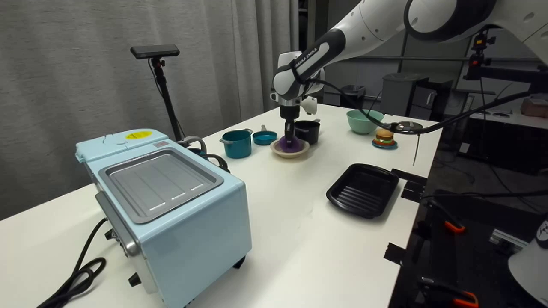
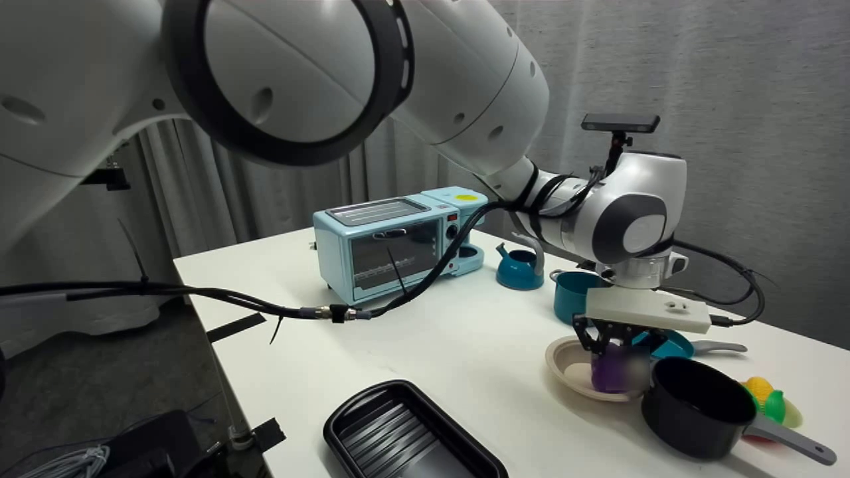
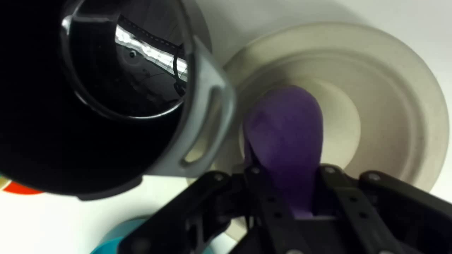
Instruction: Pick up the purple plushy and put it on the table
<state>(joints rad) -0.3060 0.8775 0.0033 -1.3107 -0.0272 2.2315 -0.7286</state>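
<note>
The purple plushy (image 3: 286, 123) sits within the rim of a tan plate (image 3: 399, 84) in the wrist view. In both exterior views the plushy (image 1: 296, 146) (image 2: 605, 373) is over the tan plate (image 1: 279, 152) (image 2: 559, 355), partly hidden by the fingers or blurred. My gripper (image 3: 292, 173) points down with its two black fingers pressed against both sides of the plushy, which bulges out between them. I cannot tell whether the plushy still touches the plate. The plate stands on the long white table (image 1: 295, 205).
A black pot (image 2: 690, 411) stands close beside the plate; its grey spout-side grip (image 3: 212, 116) overlaps the plate's edge in the wrist view. A teal pot (image 1: 238, 144) and teal pan (image 1: 265, 137) stand nearby. A black ridged tray (image 1: 364, 190) and blue toaster oven (image 1: 201, 239) stand farther off.
</note>
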